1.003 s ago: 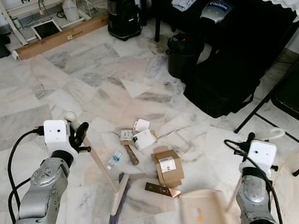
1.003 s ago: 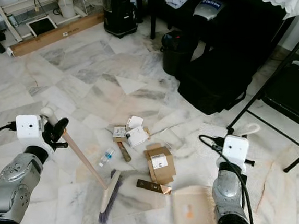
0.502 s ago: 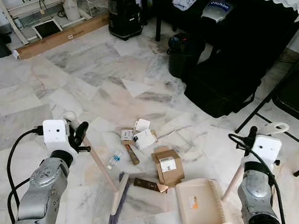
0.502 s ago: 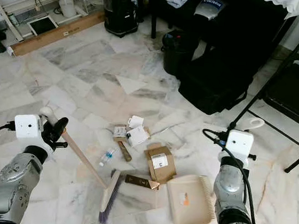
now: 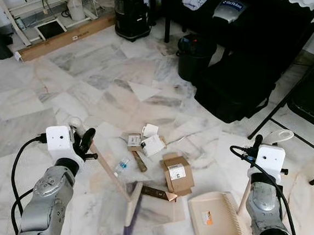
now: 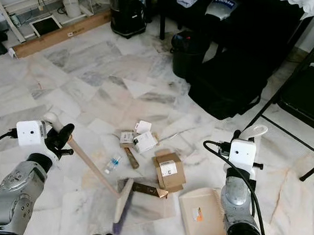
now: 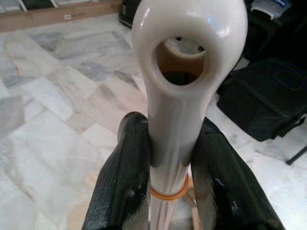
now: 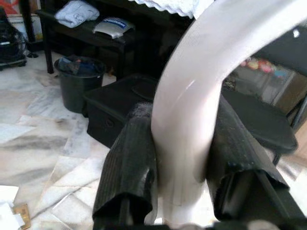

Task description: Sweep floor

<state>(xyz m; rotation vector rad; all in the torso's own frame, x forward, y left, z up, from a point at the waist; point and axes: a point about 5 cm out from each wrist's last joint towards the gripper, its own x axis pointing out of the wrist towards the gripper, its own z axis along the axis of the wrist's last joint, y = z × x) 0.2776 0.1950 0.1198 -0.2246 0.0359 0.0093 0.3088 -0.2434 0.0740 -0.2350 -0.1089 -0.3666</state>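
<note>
The floor (image 5: 55, 81) was white and grey marble, with a black bin (image 5: 194, 57), a black case (image 5: 233, 91) and a black vacuum (image 5: 130, 11) at the far side of the room. The left arm was bent low on the left, and the left pincer (image 7: 165, 167) was pinching the top of the broom (image 5: 113, 174) between its two fingers. The broom leaned down to the floor, its brush just beside a brown strip (image 5: 158, 193). The right arm was bent low on the right. The right pincer (image 8: 180, 158) was squeezing the dustpan's white handle. The dustpan (image 5: 216, 221) lay flat on the floor near the rubbish: one brown box (image 5: 178, 173), one small bottle (image 5: 121, 165) and three small packets (image 5: 144, 141).
</note>
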